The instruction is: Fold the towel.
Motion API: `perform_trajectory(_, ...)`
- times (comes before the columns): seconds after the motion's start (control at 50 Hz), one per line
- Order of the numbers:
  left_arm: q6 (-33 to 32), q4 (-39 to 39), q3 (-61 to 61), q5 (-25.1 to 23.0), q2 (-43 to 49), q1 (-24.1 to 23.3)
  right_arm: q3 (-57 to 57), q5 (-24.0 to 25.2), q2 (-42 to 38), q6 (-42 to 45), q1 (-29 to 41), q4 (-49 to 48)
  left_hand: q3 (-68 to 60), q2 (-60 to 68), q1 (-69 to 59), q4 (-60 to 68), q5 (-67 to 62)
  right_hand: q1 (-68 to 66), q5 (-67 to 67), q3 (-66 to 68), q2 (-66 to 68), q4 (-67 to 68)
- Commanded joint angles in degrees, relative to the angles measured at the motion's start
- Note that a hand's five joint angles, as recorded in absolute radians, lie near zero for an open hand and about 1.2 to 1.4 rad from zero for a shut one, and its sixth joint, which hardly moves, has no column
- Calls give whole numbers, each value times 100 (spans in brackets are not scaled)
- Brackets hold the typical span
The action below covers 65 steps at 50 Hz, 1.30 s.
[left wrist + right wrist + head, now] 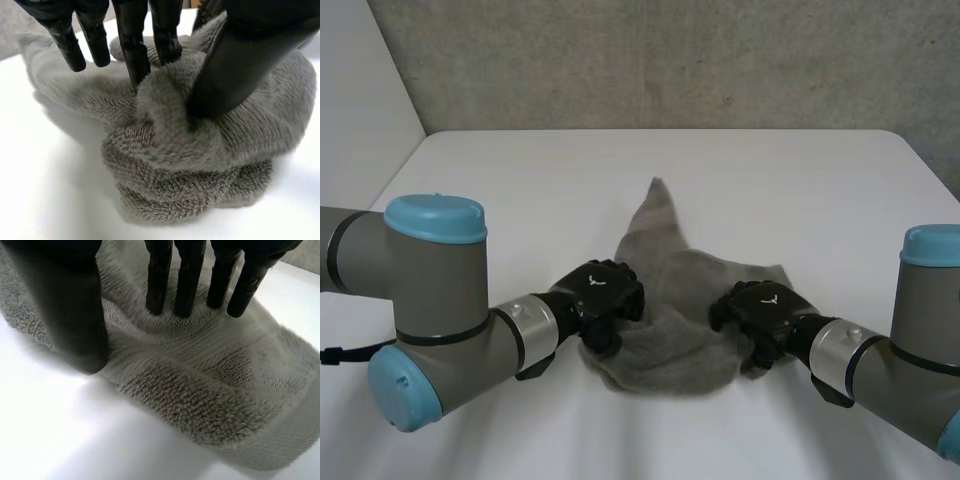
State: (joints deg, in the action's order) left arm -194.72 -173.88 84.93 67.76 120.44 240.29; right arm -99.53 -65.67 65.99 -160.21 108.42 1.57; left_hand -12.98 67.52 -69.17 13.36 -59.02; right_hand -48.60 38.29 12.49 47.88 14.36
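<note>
We see a grey terry towel (670, 330) lying crumpled on the white table (520, 200), approx. mid-width, in the near half. It's not flat. One corner runs out as a narrow point toward the far side, and the rest bunches into a low rounded heap w/ a curved near edge. In the left wrist view a fold stands up from the heap. The right wrist view shows looped pile, ribbed bands & soft wrinkles.
</note>
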Motion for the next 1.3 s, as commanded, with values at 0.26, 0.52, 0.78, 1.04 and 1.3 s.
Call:
perform_trajectory(0.26,1839,320,645,369,-2285,597,1419,168,1188,-107,92,-289,298,1248,-1083,-336,-1098,-3140,3171,-249,3212,-436)
perform_trajectory(0.52,2105,-270,2396,439,-3273,475,93,538,1425,550,144,-35,298,1248,-1083,-336,-1098,-3140,3171,-249,3212,-436)
perform_trajectory(0.78,2113,-296,1580,422,-2605,334,512,634,1540,693,-233,239,298,1248,-1083,-336,-1098,-3140,3171,-249,3212,-436)
perform_trajectory(1.04,2096,-516,-1321,756,348,211,2472,-523,-524,139,-146,-561,298,1248,-1083,-336,-1098,-3140,3171,-249,3212,-436)
perform_trajectory(1.3,2087,-1192,-954,1292,8,316,2052,-1370,-315,51,-84,-605,298,-5748,5913,-336,5897,3860,-3829,-249,-3788,-436)
